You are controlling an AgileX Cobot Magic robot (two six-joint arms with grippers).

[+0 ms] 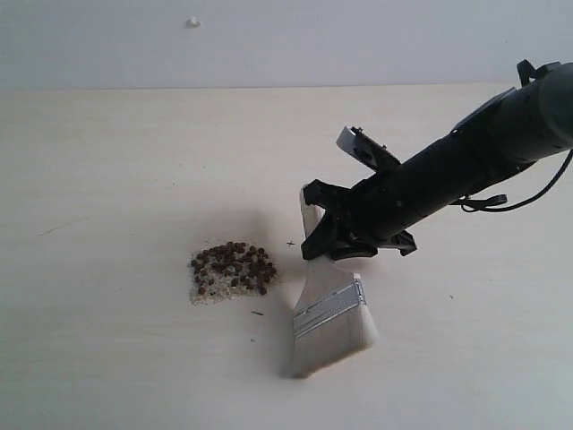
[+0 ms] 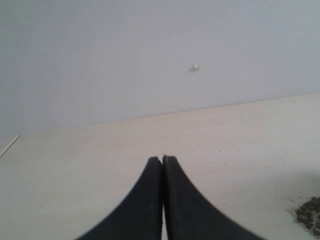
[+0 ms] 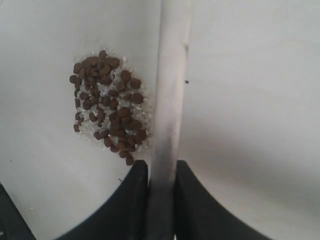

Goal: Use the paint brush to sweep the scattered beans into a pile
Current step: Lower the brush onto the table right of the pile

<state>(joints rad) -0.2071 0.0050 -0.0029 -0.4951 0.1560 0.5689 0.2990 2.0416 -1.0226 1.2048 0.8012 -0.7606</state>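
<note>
The reddish-brown beans and pale crumbs lie gathered in one compact pile (image 1: 231, 270) on the light table; it also shows in the right wrist view as the pile (image 3: 107, 104) and at the edge of the left wrist view as the pile (image 2: 310, 212). The paint brush (image 1: 329, 305) stands just right of it, silver ferrule and whitish bristles down on the table, a small gap apart from the beans. My right gripper (image 1: 324, 235) is shut on the brush's pale handle (image 3: 169, 100). My left gripper (image 2: 163, 159) is shut with nothing in it, away from the pile.
The pale wooden table (image 1: 107, 179) ends at a grey wall at the back, where a small white speck (image 1: 192, 21) sits. A few tiny dark specks (image 1: 290, 243) lie near the pile. The right arm (image 1: 483, 152) reaches in from the upper right.
</note>
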